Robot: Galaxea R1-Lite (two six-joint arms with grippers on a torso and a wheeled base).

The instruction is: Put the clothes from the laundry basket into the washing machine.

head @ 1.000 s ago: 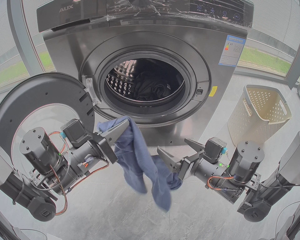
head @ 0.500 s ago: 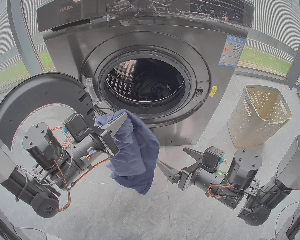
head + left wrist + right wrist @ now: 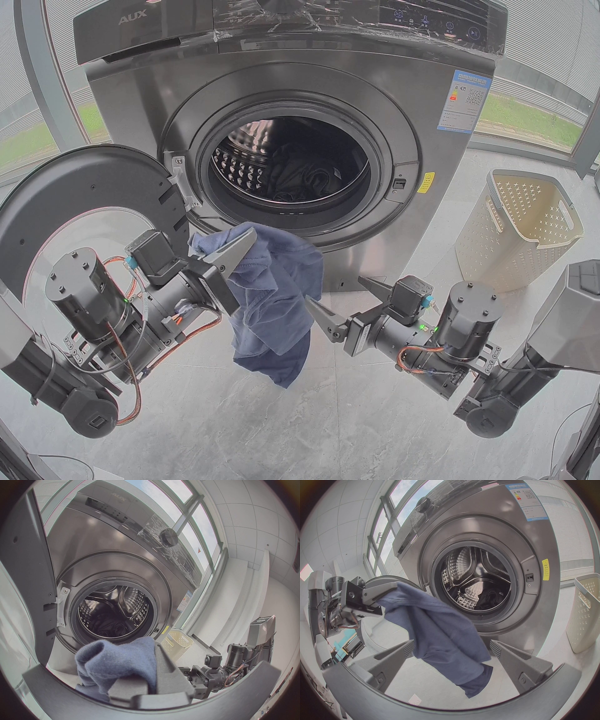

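Note:
A blue garment (image 3: pixel 275 300) hangs from my left gripper (image 3: pixel 240 240), which is shut on its upper edge just below the washing machine's open drum (image 3: pixel 290 165). The same blue garment (image 3: pixel 120 662) bunches over the left fingers in the left wrist view, and it (image 3: pixel 440 633) drapes down before the drum in the right wrist view. My right gripper (image 3: pixel 347 303) stands open to the right of the hanging cloth, holding nothing; its fingers (image 3: pixel 518 661) flank the garment without touching it. Dark clothes (image 3: pixel 300 175) lie inside the drum. The cream laundry basket (image 3: pixel 519 228) stands on the floor at the right.
The machine's round door (image 3: pixel 87 200) is swung open to the left, behind my left arm. Grey tiled floor (image 3: pixel 250 425) spreads below both arms. Windows run behind the machine.
The garment's lower end has slipped free of the right gripper and swung up and left, bunching under the left gripper. The right arm has moved down a little.

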